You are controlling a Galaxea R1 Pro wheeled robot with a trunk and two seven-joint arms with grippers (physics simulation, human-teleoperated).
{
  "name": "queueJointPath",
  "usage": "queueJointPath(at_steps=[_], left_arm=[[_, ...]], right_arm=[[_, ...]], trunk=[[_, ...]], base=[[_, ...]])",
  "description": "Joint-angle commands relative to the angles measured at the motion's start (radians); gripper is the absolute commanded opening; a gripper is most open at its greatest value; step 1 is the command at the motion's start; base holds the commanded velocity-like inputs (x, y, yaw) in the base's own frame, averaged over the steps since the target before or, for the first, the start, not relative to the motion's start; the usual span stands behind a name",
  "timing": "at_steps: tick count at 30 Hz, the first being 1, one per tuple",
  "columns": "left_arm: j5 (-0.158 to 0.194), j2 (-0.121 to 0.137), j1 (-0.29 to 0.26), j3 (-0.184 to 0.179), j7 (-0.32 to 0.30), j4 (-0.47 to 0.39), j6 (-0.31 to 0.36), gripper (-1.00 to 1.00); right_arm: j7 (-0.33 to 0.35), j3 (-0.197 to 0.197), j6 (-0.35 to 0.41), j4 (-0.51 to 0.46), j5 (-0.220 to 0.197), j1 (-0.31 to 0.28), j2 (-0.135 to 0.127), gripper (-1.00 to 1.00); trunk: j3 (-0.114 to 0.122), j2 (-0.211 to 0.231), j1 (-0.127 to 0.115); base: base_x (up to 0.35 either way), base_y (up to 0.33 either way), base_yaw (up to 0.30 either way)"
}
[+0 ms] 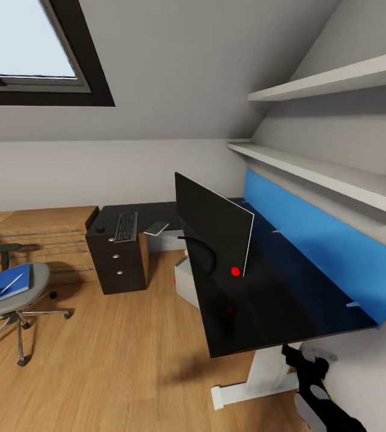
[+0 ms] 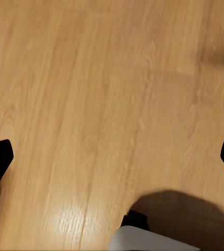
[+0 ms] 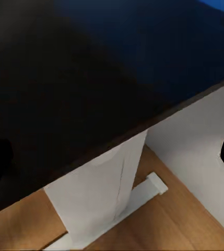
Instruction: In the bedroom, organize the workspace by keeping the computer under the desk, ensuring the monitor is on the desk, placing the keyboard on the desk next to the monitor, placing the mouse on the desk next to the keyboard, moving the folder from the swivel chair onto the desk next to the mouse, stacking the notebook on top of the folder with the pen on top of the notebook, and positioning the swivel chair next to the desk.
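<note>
The desk (image 1: 277, 300) has a glossy black top, with the wide black monitor (image 1: 214, 225) standing on it at an angle. On the far wing lie the keyboard (image 1: 126, 226), the small black mouse (image 1: 100, 228) and the grey-white notebook (image 1: 156, 228). The pale computer (image 1: 185, 282) stands on the floor under the desk. At the left, the swivel chair (image 1: 27, 297) carries the blue folder (image 1: 3, 288) with the pen (image 1: 11, 283) on it. My left gripper (image 2: 112, 159) is open over bare floor. My right gripper (image 3: 112, 157) is open beside the desk's edge (image 3: 117, 138) and white leg (image 3: 101, 198).
A black drawer unit (image 1: 119, 261) supports the far wing, with a light wooden chest (image 1: 42, 237) to its left. A blue back panel (image 1: 325, 240) and white shelves (image 1: 337, 78) line the sloped right wall. Wood floor (image 1: 114, 354) lies open between chair and desk.
</note>
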Motion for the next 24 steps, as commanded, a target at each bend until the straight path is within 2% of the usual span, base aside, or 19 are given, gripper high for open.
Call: queueJointPath(at_steps=[1, 5, 6, 15, 16, 20, 24], left_arm=[[0.014, 0.0, -0.001, -0.002, 0.001, 0.0, -0.009, 1.0], [0.02, -0.002, -0.001, -0.001, 0.001, 0.0, -0.014, 1.0], [0.021, -0.003, -0.001, -0.001, 0.001, 0.0, -0.016, 1.0], [0.025, -0.002, -0.001, 0.0, 0.002, 0.0, -0.02, 1.0], [0.025, -0.001, -0.001, 0.015, 0.002, -0.001, -0.029, 1.0], [0.025, -0.002, -0.001, 0.048, 0.001, -0.001, -0.046, 1.0], [0.025, -0.003, -0.001, 0.062, 0.0, -0.001, -0.053, 1.0]], right_arm=[[-0.019, -0.012, 0.023, -0.019, -0.011, -0.032, -0.015, 1.0], [-0.033, -0.042, 0.059, -0.034, -0.012, -0.096, -0.033, 1.0], [-0.037, -0.05, 0.077, -0.035, -0.012, -0.129, -0.038, 1.0], [-0.04, -0.064, 0.207, -0.032, -0.012, -0.3, -0.047, 1.0], [-0.039, -0.065, 0.225, -0.027, -0.014, -0.321, -0.047, 1.0], [-0.038, -0.058, 0.231, 0.022, -0.01, -0.331, -0.042, 1.0], [-0.036, -0.055, 0.232, 0.057, -0.005, -0.335, -0.038, 1.0]], trunk=[[-0.002, -0.002, 0.0], [-0.002, -0.002, 0.0], [-0.002, -0.002, 0.0], [-0.002, -0.002, 0.0], [-0.002, -0.002, 0.0], [-0.002, -0.002, 0.0], [-0.002, -0.002, 0.0]], base=[[0.0, 0.0, 0.0], [0.0, 0.0, 0.0], [0.0, 0.0, 0.0], [0.033, 0.0, 0.0], [0.259, 0.0, 0.0], [0.287, 0.0, 0.0], [0.31, 0.0, 0.0]])
